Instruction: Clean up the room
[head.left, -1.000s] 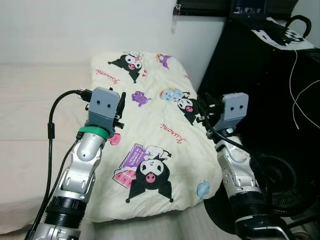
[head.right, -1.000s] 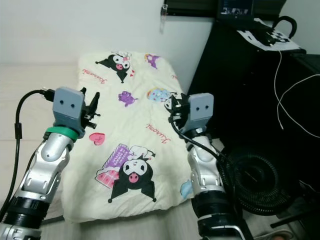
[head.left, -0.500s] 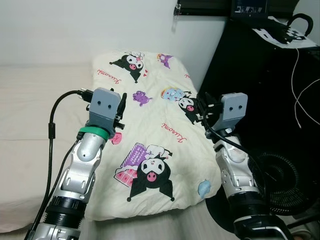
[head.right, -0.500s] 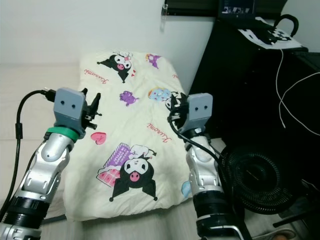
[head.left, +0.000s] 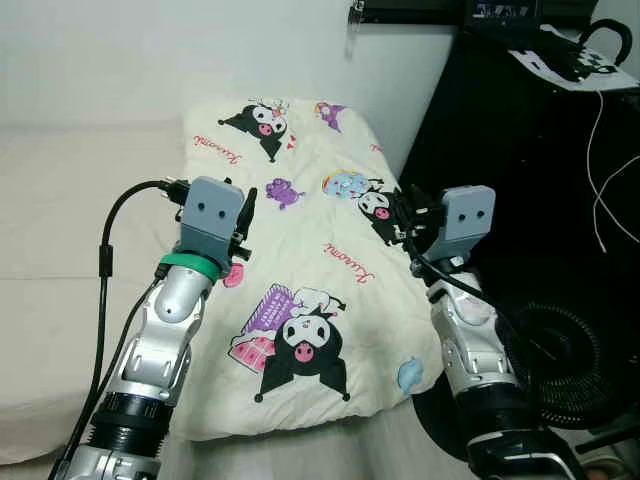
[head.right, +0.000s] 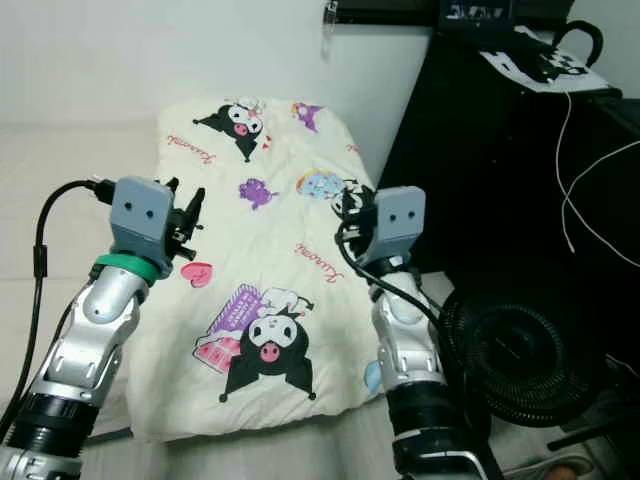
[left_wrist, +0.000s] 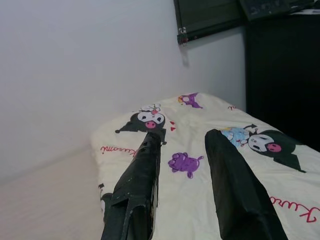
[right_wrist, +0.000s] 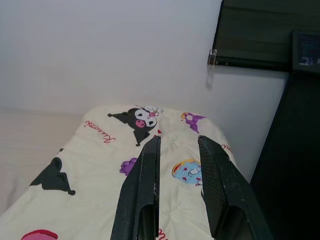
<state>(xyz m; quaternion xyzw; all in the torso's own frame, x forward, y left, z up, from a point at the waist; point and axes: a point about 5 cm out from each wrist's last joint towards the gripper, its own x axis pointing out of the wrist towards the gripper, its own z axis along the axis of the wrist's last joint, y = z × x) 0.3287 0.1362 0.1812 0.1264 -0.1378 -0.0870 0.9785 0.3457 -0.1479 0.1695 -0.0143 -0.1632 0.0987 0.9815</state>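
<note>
A cream blanket (head.left: 300, 260) printed with black cartoon figures lies spread flat on the bed, its far end near the white wall. My left gripper (head.left: 245, 215) hovers over the blanket's left edge, open, with nothing between its fingers (left_wrist: 142, 175). My right gripper (head.left: 405, 222) hovers over the blanket's right edge beside the black furniture, also open and empty. In the right wrist view the two fingers (right_wrist: 142, 185) point along the blanket toward the wall.
The beige mattress (head.left: 70, 220) stretches to the left of the blanket. Black furniture (head.left: 520, 150) with a screen (head.left: 495, 12) and a white cable (head.left: 600, 150) stands close on the right. A round black fan (head.left: 560, 350) sits on the floor by my right arm.
The whole picture has shifted slightly with the camera. Both grippers keep the same open pose above the blanket.
</note>
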